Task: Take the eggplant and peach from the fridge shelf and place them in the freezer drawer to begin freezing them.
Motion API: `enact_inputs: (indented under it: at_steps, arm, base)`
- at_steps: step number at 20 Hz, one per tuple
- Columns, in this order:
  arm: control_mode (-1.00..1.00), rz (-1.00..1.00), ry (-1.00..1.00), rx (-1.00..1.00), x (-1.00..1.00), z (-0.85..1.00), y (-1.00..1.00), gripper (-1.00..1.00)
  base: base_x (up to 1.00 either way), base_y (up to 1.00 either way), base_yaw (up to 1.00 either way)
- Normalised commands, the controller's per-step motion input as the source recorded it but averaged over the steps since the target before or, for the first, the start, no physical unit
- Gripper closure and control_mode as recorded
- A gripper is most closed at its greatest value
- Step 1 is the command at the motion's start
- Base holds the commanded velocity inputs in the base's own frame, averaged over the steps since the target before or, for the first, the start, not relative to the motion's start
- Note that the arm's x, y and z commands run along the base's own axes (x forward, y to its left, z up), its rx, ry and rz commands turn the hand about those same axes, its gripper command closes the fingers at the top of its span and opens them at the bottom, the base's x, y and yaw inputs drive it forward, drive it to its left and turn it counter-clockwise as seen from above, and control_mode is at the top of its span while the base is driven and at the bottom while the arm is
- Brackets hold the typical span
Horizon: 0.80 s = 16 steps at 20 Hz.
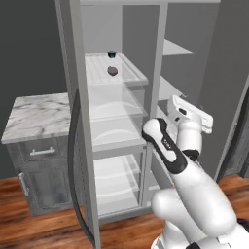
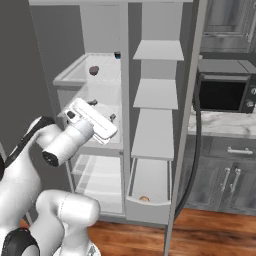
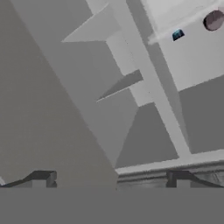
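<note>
on the fridge shelf (image 1: pixel 131 73) sits the eggplant (image 1: pixel 112 71); peach (image 2: pixel 144 198) lies in the freezer drawer (image 2: pixel 150 210); gripper (image 2: pixel 102 111) spread, empty.

The eggplant (image 1: pixel 112 71) sits on the fridge shelf (image 1: pixel 129 77), with a cup (image 1: pixel 111 54) behind it on the same shelf. Low down in the neighbouring compartment, the freezer drawer (image 2: pixel 148 206) stands pulled out with the peach (image 2: pixel 144 198) in it. The gripper (image 2: pixel 101 109) hangs well below the shelf, before the compartments
</note>
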Motion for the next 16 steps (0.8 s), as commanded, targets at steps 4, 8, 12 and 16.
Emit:
enact_inputs:
  at_steps: [4, 8, 12, 16]
  arm:
    - [-1.0, -0.14, 0.5, -0.73, -0.13, 0.45, 0.03, -1.0]
    - [-1.0, -0.11, 0.46, -0.53, -0.19, 0.9, 0.01, -1.0]
    - [-1.0, -0.09, 0.51, -0.15, -0.01, 0.88, 0.18, -1.0]
    - [-1.0, -0.09, 0.36, 0.09, -0.31, 0.13, 0.22, -1.0]
  base:
    - [0.0, 0.0, 0.0]
    - [0.0, 0.0, 0.0]
    - [0.0, 0.0, 0.0]
    - [0.0, 0.0, 0.0]
